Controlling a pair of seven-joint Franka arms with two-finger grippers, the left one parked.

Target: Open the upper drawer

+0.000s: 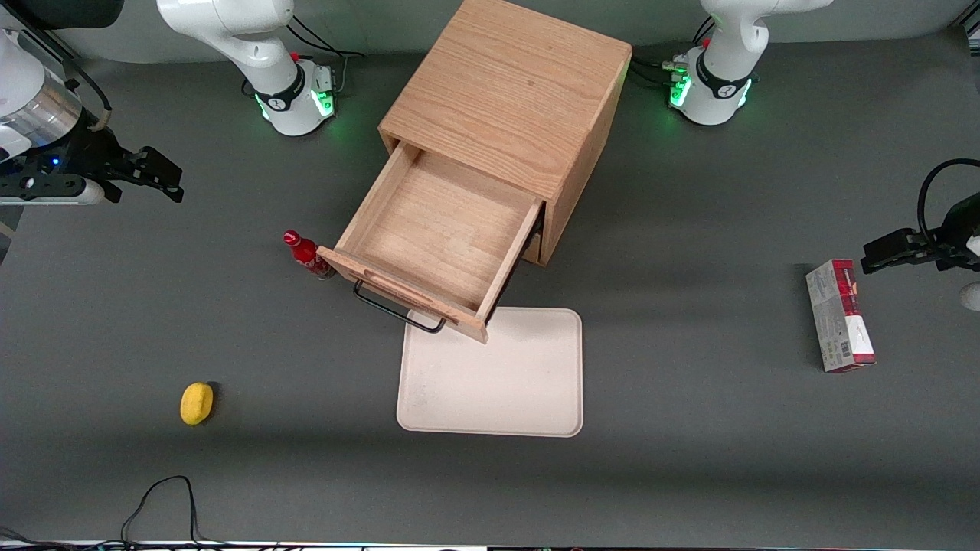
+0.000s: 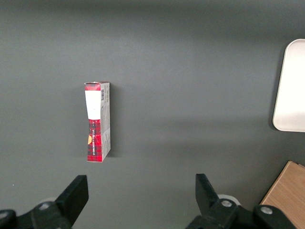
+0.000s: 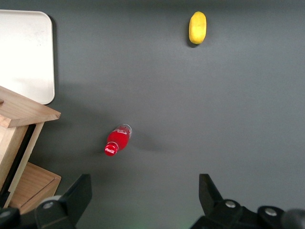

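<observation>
The oak cabinet (image 1: 513, 99) stands mid-table. Its upper drawer (image 1: 436, 237) is pulled far out toward the front camera and is empty, with its black wire handle (image 1: 394, 310) at the front, over the edge of the white tray (image 1: 498, 375). The drawer's corner also shows in the right wrist view (image 3: 28, 112), with the bottom drawer (image 3: 33, 186) shut below it. My gripper (image 1: 157, 174) is open and empty, raised well away from the cabinet toward the working arm's end of the table; it also shows in the right wrist view (image 3: 143, 191).
A red bottle (image 1: 306, 254) stands beside the open drawer's front corner and shows in the right wrist view (image 3: 117, 140). A yellow lemon (image 1: 197, 402) lies nearer the front camera. A red and white carton (image 1: 839, 315) lies toward the parked arm's end.
</observation>
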